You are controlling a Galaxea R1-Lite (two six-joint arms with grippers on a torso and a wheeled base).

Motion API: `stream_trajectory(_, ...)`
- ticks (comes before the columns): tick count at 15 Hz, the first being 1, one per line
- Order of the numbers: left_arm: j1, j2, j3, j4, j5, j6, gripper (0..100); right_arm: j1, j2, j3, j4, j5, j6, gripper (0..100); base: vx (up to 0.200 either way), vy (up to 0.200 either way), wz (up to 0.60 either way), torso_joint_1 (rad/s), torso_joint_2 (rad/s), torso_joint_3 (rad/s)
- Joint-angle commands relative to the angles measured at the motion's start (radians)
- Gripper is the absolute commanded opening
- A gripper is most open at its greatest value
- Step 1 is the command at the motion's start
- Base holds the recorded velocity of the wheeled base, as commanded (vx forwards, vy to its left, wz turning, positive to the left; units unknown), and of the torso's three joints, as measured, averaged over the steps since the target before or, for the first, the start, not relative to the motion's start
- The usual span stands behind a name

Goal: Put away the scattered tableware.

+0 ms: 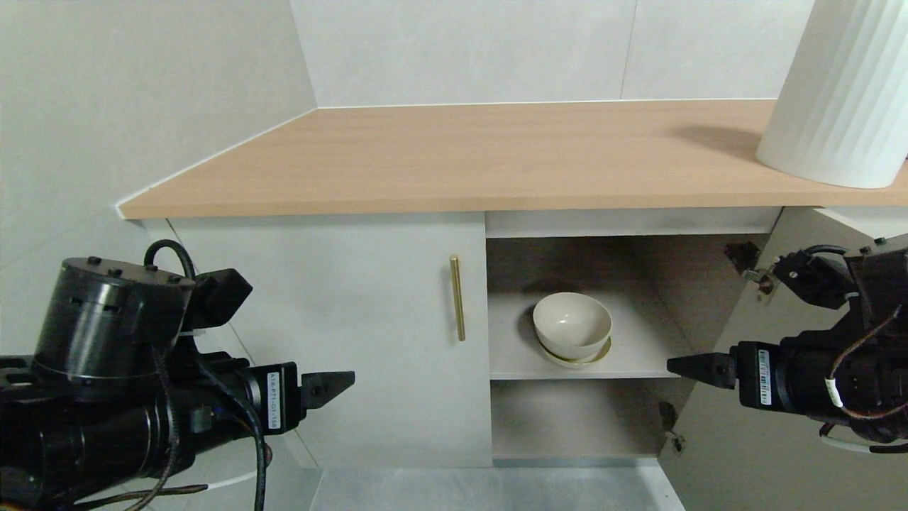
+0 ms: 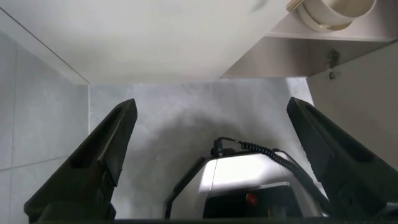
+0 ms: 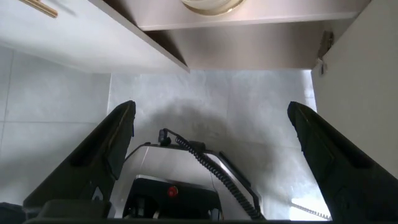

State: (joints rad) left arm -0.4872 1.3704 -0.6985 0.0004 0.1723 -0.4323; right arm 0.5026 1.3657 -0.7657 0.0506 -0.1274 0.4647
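A cream bowl (image 1: 572,324) sits in a shallow matching plate (image 1: 578,358) on the middle shelf (image 1: 638,355) of the open cabinet compartment. Low in front of the shut cabinet door, my left gripper (image 1: 326,387) is open and holds nothing; in the left wrist view its fingers (image 2: 112,143) stand wide apart over the floor, with the bowl (image 2: 333,12) far off. My right gripper (image 1: 691,367) hangs at the compartment's right edge, level with the shelf, open and empty. The right wrist view has the bowl (image 3: 211,5) beyond the spread gripper (image 3: 211,109).
The left cabinet door (image 1: 340,319) is shut, with a brass handle (image 1: 457,298). The right door (image 1: 745,440) is swung open next to my right arm. A tall white ribbed vessel (image 1: 837,92) stands on the wooden countertop (image 1: 461,156). The lower shelf space (image 1: 567,419) has free room.
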Motion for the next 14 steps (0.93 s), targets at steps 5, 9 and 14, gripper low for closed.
stream_trajectory(5, -0.001, 0.015, 0.001, 0.000, 0.001, 0.000, 100, 0.014, 0.010, 0.003, 0.002, 0.000, 0.000, 100, -0.200, 0.000, 0.00, 0.003, 0.00, 0.004)
stream_trajectory(9, -0.001, 0.015, 0.001, 0.000, 0.001, 0.000, 100, 0.021, 0.012, 0.011, 0.000, 0.000, 0.000, 100, -0.200, 0.000, 0.00, 0.000, 0.00, 0.004)
stream_trajectory(14, -0.002, 0.015, 0.001, 0.000, 0.001, 0.000, 100, 0.021, 0.012, 0.011, 0.000, 0.000, 0.000, 100, -0.200, 0.000, 0.00, 0.002, 0.00, 0.004)
